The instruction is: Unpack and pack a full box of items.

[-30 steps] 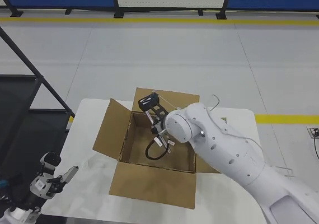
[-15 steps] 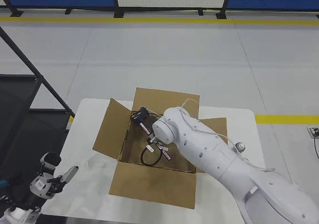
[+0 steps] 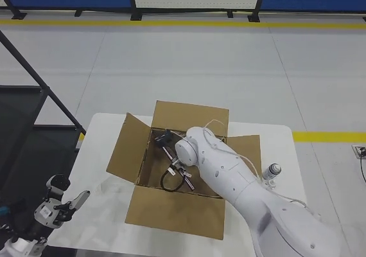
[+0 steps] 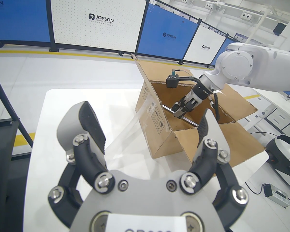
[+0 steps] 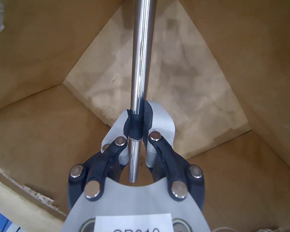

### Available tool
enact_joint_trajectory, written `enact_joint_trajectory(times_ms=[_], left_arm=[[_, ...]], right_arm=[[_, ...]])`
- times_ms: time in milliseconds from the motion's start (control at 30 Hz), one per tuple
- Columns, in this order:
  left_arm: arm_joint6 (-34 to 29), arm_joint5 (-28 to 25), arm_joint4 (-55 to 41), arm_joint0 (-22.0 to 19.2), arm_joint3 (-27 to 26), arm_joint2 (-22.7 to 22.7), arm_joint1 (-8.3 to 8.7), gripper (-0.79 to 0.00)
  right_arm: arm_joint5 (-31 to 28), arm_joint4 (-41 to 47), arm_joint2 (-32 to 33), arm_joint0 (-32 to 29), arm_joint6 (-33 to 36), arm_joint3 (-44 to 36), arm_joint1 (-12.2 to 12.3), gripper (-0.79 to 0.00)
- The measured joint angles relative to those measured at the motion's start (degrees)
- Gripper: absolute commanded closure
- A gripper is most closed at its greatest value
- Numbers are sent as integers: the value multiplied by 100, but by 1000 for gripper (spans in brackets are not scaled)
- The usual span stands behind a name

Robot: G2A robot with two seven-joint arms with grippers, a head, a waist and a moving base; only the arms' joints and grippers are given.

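A small pale canister [image 3: 271, 171] sits on the white table [image 3: 104, 193], just beside a flap of the open brown cardboard box [image 3: 173, 215]. Cardboard walls and raised flaps surround the right gripper [image 5: 137, 121], which is inside the box. It pinches a straight, mirror-bright steel rod [image 5: 143, 49] near its middle, and the rod's far end points toward the box's bare floor. The left gripper [image 4: 146, 114], fingers spread and holding nothing, hovers over the table, well apart from the box.

Left hand [image 4: 147, 119] spread wide before the box [image 4: 159, 126] — right hand [image 4: 178, 112] inside grips a rod [image 4: 191, 121].

White arm [image 3: 234, 180]; silver left tool [image 4: 147, 112], black fingers [image 4: 91, 121], screws [image 4: 104, 182].
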Motion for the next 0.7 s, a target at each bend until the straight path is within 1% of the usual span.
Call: enact_joint_trajectory(times_ms=[200, 400, 500, 567, 667, 700], left_arm=[[0, 0, 0, 0, 0, 0, 0, -785], [0, 0, 0, 0, 0, 0, 0, -785], [0, 0, 0, 0, 0, 0, 0, -785], [0, 0, 0, 0, 0, 0, 0, -785], [0, 0, 0, 0, 0, 0, 0, -785], [0, 0, 0, 0, 0, 0, 0, -785]], right_arm=[[-9, -1, 12, -32, -177, 492, -240, 0], [-171, 49, 82, -44, -286, 841, -373, 0], [-227, 53, 112, -52, -310, 962, -413, -102], [-234, 52, 130, -54, -310, 1020, -432, -154], [-211, 40, 156, -57, -290, 1105, -454, -169], [-205, 38, 158, -57, -286, 1111, -455, -188]])
